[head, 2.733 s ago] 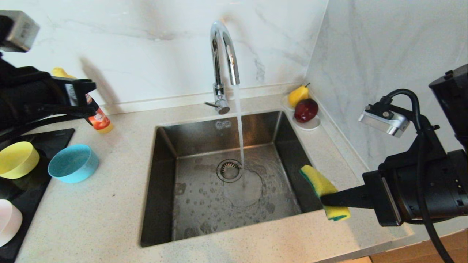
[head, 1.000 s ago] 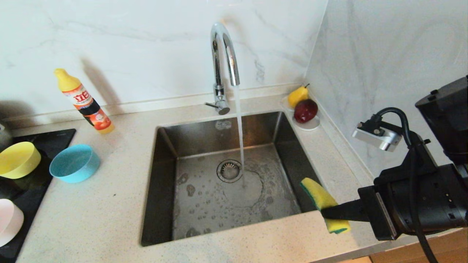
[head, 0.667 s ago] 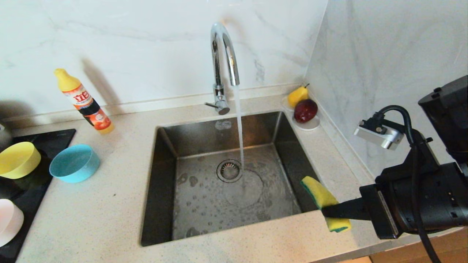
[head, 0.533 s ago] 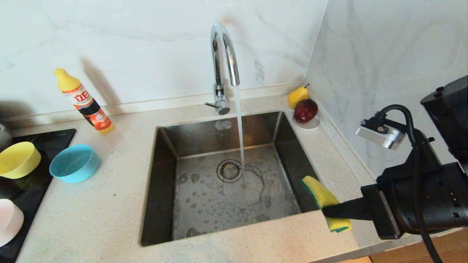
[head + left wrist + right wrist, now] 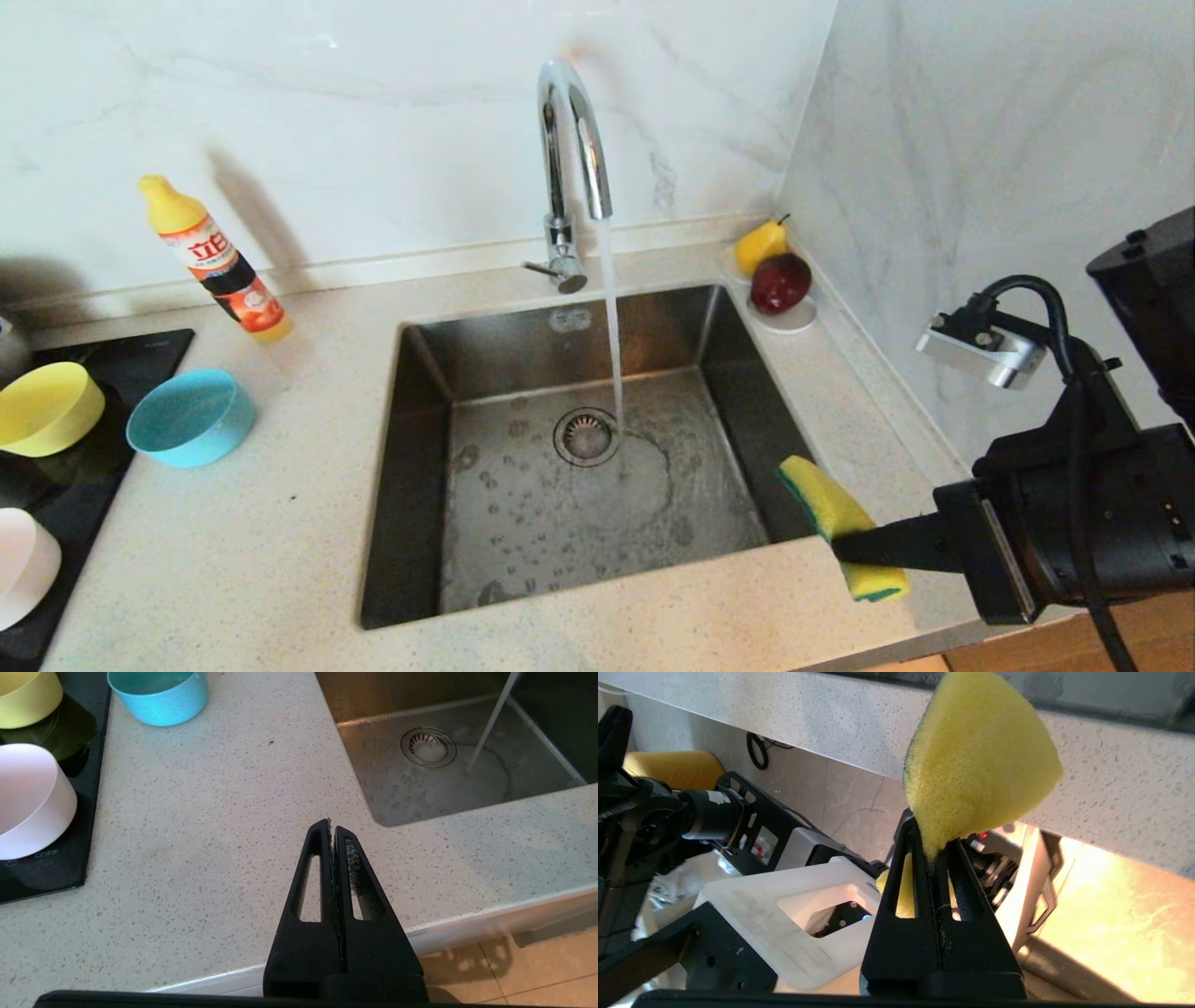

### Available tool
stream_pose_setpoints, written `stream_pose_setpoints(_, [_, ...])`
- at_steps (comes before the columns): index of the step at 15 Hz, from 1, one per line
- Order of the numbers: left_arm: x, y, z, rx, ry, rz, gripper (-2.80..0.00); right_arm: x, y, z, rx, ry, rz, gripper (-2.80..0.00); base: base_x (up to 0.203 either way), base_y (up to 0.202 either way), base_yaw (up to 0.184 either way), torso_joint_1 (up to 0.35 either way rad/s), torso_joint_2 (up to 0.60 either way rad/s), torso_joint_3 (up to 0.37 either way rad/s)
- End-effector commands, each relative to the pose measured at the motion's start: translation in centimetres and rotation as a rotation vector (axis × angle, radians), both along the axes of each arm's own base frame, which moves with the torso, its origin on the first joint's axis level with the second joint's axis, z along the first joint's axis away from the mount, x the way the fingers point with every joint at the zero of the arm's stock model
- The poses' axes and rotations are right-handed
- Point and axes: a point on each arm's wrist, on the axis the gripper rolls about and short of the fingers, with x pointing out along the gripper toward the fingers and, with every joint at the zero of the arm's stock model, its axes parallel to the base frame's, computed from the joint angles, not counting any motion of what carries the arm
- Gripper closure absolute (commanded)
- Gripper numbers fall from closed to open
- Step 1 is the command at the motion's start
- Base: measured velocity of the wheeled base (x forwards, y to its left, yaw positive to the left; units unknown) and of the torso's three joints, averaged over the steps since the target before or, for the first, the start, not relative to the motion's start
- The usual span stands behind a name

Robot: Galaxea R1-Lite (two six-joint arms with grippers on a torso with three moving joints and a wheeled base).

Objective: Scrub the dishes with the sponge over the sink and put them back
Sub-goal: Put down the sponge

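The right pincer [image 5: 840,549] is clamped on the sponge [image 5: 834,515] at the near right corner of the sink [image 5: 411,523], probably ready for scrubbing. The left pincer [image 5: 332,828] is pressed together, empty, over the counter [image 5: 210,826]. The bowls [image 5: 189,417] wait at left.

Right pincer [image 5: 845,551] clamped tight on sponge [image 5: 836,509], arm reaching in steeply downward from the right. Left pincer [image 5: 332,828] closed, empty, parked low.
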Motion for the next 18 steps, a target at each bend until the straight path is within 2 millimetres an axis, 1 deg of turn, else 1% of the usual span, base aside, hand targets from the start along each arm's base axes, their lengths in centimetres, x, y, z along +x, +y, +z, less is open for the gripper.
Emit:
stream_pose_setpoints(1, [0.0, 0.0, 0.0, 0.001, 0.004, 0.000, 0.00, 0.2, 0.2, 0.0, -0.022, -0.020, -0.009, 0.00, 0.000, 0.000, 0.000, 0.000, 0.00, 0.000])
stream_pose_setpoints(4, [0.0, 0.0, 0.0, 0.001, 0.003, 0.000, 0.00, -0.2, -0.1, 0.4, -0.051, -0.070, -0.033, 0.00, 0.000, 0.000, 0.000, 0.000, 0.00, 0.000])
stream_pose_setpoints(6, [0.0, 0.0, 0.0, 0.001, 0.003, 0.000, 0.00, -0.4, -0.5, 0.0, -0.109, -0.104, -0.052, 0.00, 0.000, 0.000, 0.000, 0.000, 0.00, 0.000])
stream_pose_setpoints(9, [0.0, 0.0, 0.0, 0.001, 0.003, 0.000, 0.00, -0.1, -0.6, -1.6, -0.240, -0.131, -0.132, 0.00, 0.000, 0.000, 0.000, 0.000, 0.00, 0.000])
stream_pose_setpoints(11, [0.0, 0.0, 0.0, 0.000, 0.004, 0.000, 0.00, 0.0, -0.7, -2.6, -0.310, -0.142, -0.148, 0.00, 0.000, 0.000, 0.000, 0.000, 0.00, 0.000])
stream_pose_setpoints(14, [0.0, 0.0, 0.0, 0.000, 0.003, 0.000, 0.00, 0.2, -0.8, -4.9, -0.447, -0.139, -0.198, 0.00, 0.000, 0.000, 0.000, 0.000, 0.00, 0.000])
stream_pose_setpoints(17, [0.0, 0.0, 0.0, 0.000, 0.003, 0.000, 0.00, 0.1, -0.7, -6.5, -0.523, -0.128, -0.207, 0.00, 0.000, 0.000, 0.000, 0.000, 0.00, 0.000])
stream_pose_setpoints(18, [0.0, 0.0, 0.0, 0.001, 0.003, 0.000, 0.00, 0.1, -0.5, -7.4, -0.547, -0.132, -0.205, 0.00, 0.000, 0.000, 0.000, 0.000, 0.00, 0.000])
